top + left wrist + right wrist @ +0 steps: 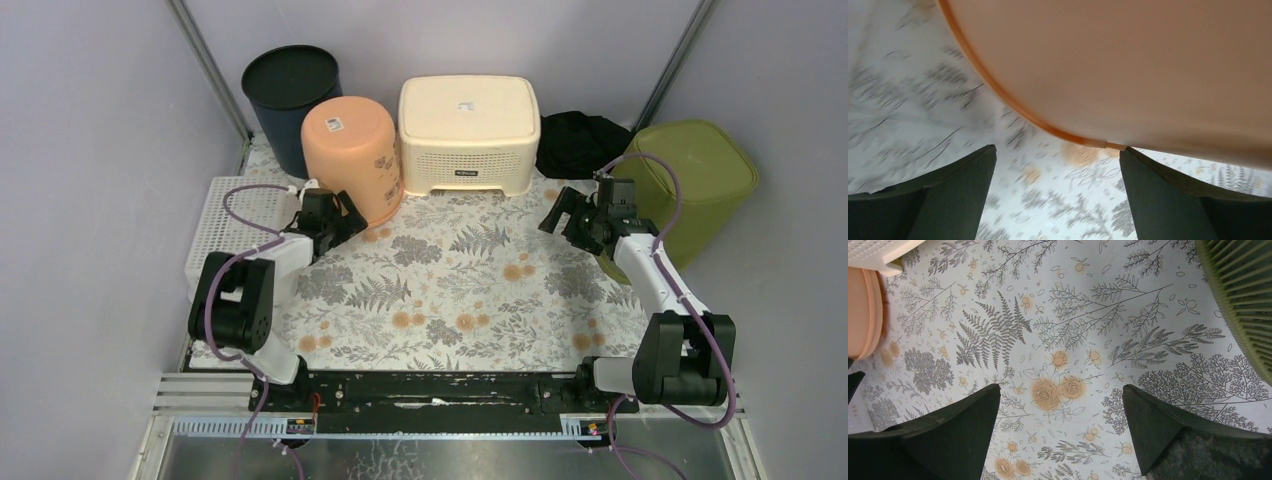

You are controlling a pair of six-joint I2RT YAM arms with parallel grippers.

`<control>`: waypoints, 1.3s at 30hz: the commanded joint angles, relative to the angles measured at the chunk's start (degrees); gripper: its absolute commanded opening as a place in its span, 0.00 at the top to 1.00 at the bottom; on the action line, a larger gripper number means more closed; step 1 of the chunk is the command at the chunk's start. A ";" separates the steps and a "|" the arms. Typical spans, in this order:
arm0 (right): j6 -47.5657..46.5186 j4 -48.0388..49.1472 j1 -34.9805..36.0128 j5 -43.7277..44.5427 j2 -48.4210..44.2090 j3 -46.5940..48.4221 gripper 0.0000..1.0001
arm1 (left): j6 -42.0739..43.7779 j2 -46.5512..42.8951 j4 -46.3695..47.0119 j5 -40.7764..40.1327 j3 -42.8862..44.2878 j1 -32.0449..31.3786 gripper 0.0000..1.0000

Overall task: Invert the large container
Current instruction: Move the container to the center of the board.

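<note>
The table [470, 290] has a cloth printed with grey ferns and orange flowers, and it is walled in by pale panels. At its far edge stands a cream container [468, 125] with its flat bottom up and a vented side toward the arms. At the right edge is an olive green bin [700, 180], also bottom up; the right wrist view shows its ribbed wall [1243, 295] at the upper right corner. In the far left corner is a dark blue bin [290, 85].

The orange container [350, 150] stands at the far left of the table, just in front of the dark blue bin and just beside the cream container. Its closed bottom, with a small white sticker, faces up and its rim is down at the cloth. I cannot tell if the rim lies flat all around.

A white perforated basket [235, 220] lies at the left edge. A black cloth [580, 140] is between the cream container and the green bin.

The left hand [345, 216] is wide open and holds nothing. In its wrist view the fingers [963, 190] stand apart, with the orange rim and wall [1128, 65] just before them. I cannot tell if they touch it. The right hand [562, 222] is also wide open and empty, above bare cloth near the green bin.
</note>
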 commanded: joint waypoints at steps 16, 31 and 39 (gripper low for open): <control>0.51 3.33 -0.13 0.08 0.93 0.56 0.01 | 9.19 7.79 21.57 16.79 3.58 -1.66 0.00; -3.99 15.29 -0.13 8.22 -10.92 -10.72 0.01 | 17.25 -18.11 27.59 1.44 -16.59 -1.31 0.00; -6.29 35.33 -0.13 17.20 -22.64 -26.57 0.01 | 22.43 -24.76 36.41 -11.26 -24.44 -0.33 0.00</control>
